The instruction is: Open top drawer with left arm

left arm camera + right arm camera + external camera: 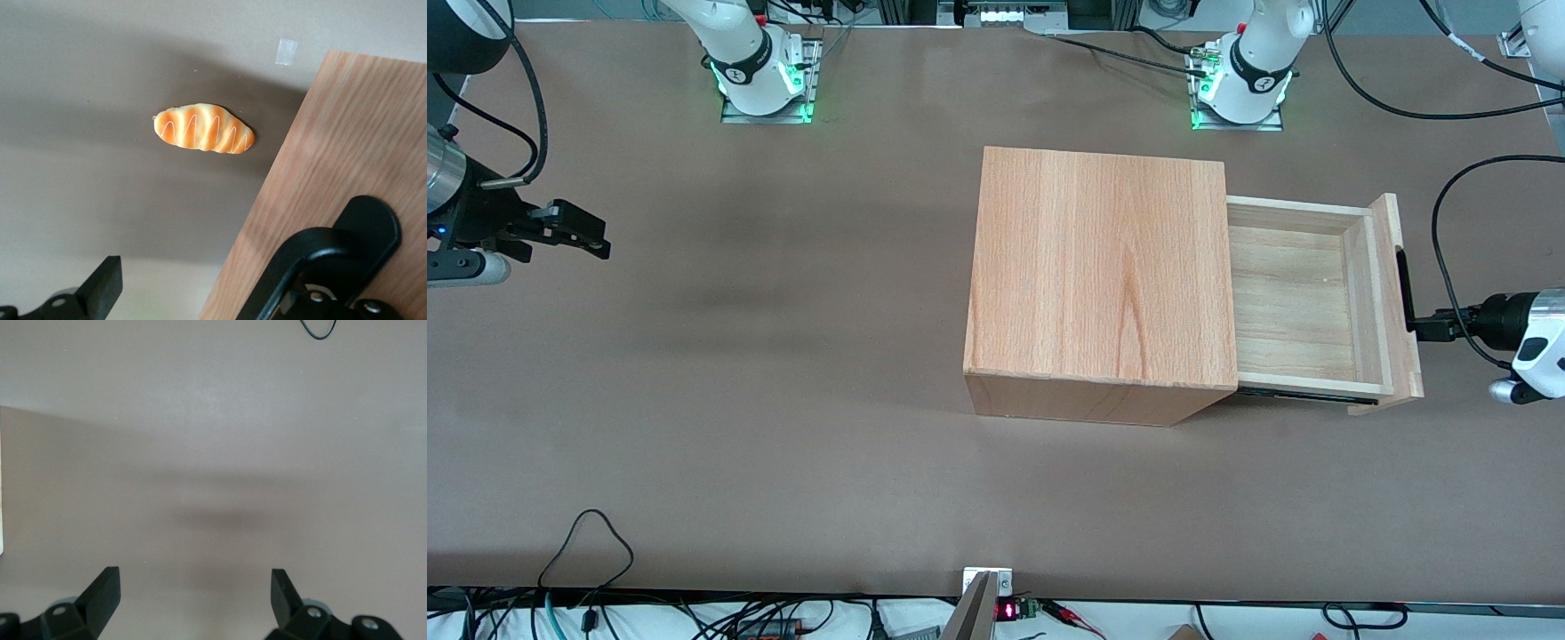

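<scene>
Pull step looks nearly done: top drawer (pixel 1303 298) sits well out of the cabinet (pixel 1098 276) toward the working arm's end of the counter (pixel 783 356), hand (pixel 1427 327) open at the black bar handle (pixel 1404 289), next just back off clear

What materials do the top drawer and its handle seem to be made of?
The top drawer looks like pale unfinished wood, with visible plank lines and grain. Its handle seems matte black metal or plastic; which one is unclear. The gripper is at the handle.
</scene>
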You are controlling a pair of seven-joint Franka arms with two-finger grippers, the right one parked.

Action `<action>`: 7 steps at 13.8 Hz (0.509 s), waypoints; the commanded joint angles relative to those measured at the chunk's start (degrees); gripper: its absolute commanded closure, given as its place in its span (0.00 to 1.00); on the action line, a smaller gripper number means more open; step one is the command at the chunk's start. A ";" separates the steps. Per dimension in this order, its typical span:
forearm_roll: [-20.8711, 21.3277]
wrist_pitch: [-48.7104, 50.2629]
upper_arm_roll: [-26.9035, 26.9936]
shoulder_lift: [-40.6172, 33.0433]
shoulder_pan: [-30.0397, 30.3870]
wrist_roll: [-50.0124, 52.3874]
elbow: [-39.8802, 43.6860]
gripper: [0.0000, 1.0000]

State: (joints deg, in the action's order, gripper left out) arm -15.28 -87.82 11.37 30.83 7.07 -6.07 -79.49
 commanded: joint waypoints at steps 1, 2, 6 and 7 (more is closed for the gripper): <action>1.04 -2.35 0.15 2.66 0.57 0.01 4.44 0.00; 1.04 -2.35 0.06 2.66 0.66 -0.17 4.44 0.00; 1.04 -3.22 0.06 3.10 1.45 -2.71 4.44 0.00; 0.95 -3.23 0.06 3.10 1.54 -2.81 4.44 0.00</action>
State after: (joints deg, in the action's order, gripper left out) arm -15.28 -87.89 11.34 31.08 7.51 -8.04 -79.36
